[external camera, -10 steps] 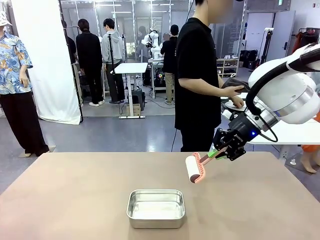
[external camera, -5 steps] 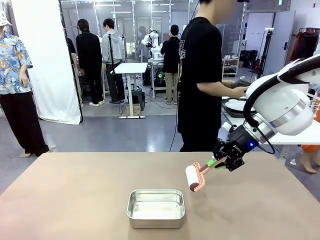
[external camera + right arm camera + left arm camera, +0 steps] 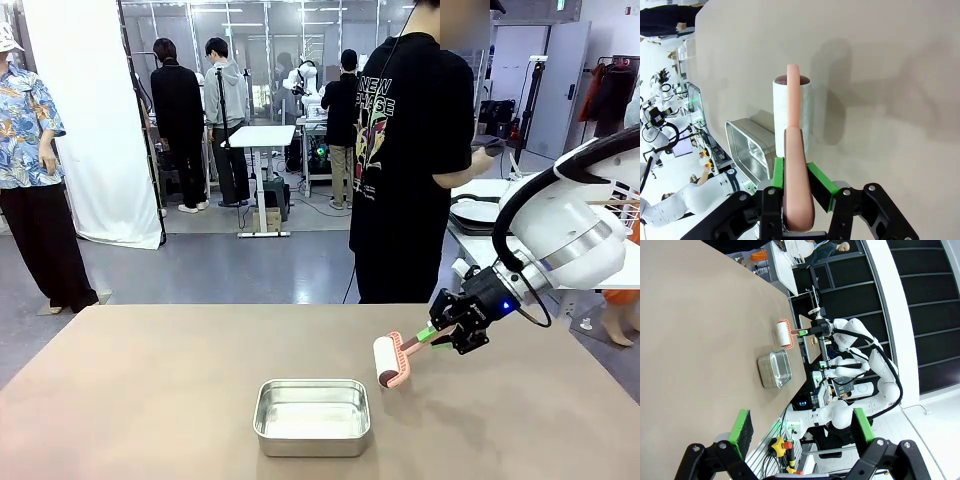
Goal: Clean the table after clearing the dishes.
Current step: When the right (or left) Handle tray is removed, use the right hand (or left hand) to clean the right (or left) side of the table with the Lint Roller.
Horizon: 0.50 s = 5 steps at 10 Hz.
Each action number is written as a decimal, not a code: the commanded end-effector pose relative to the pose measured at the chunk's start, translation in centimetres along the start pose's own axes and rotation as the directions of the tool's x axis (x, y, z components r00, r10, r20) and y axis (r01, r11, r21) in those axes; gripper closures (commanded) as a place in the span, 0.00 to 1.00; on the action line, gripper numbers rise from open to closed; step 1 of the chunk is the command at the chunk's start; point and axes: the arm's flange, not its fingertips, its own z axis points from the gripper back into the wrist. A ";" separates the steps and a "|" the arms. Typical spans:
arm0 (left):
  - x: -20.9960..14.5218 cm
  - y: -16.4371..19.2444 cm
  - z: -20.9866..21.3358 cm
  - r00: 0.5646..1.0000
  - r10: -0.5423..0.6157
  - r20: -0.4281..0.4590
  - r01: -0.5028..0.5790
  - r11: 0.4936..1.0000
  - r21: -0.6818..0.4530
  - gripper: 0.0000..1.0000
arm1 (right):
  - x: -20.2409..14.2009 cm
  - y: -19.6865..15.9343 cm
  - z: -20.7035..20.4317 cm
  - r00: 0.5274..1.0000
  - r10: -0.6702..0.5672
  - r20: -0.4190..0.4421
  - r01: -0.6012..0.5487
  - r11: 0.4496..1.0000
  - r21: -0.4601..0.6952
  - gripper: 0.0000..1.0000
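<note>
Right of centre in the front view, the right gripper (image 3: pixel 435 335) is clamped on the pink handle of a lint roller (image 3: pixel 388 362), its roll low at the table (image 3: pixel 150 400) just right of a steel pan (image 3: pixel 312 415), while the left gripper (image 3: pixel 802 429), at its view's bottom edge, has its fingers wide apart.

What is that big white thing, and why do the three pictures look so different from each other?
That white thing is a robot arm; there are two. One picture is taken from the front, between the arms, looking across the brown table at a person in a black shirt. The other two come from small cameras on the arms' wrists, so they look tilted. The right gripper is shut on a pink-handled lint roller, close to the table top. The left gripper is open and holds nothing. A shiny steel pan sits on the table.
</note>
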 end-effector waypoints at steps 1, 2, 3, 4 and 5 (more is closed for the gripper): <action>-0.3 -0.3 0.1 1.000 -0.006 0.010 0.006 1.000 -0.001 0.00 | 0.3 -0.7 -0.5 0.998 0.033 0.047 -0.032 0.999 -0.015 0.77; -0.3 -0.3 0.1 1.000 -0.006 0.010 0.006 1.000 -0.001 0.00 | 0.4 -1.4 -0.5 0.999 0.017 0.040 -0.017 1.000 0.007 0.77; -0.3 -0.3 0.1 1.000 -0.006 0.010 0.006 1.000 -0.001 0.00 | 0.4 -2.0 -0.6 0.999 0.006 0.039 -0.007 1.000 0.013 0.77; -0.3 -0.3 0.1 1.000 -0.006 0.010 0.006 1.000 -0.001 0.00 | 0.3 -2.7 -1.2 1.000 0.006 0.025 -0.006 1.000 0.004 0.77; -0.3 -0.3 0.1 1.000 -0.006 0.010 0.006 1.000 -0.001 0.00 | 0.3 -3.5 -1.6 1.000 -0.002 0.008 0.002 1.000 -0.026 0.77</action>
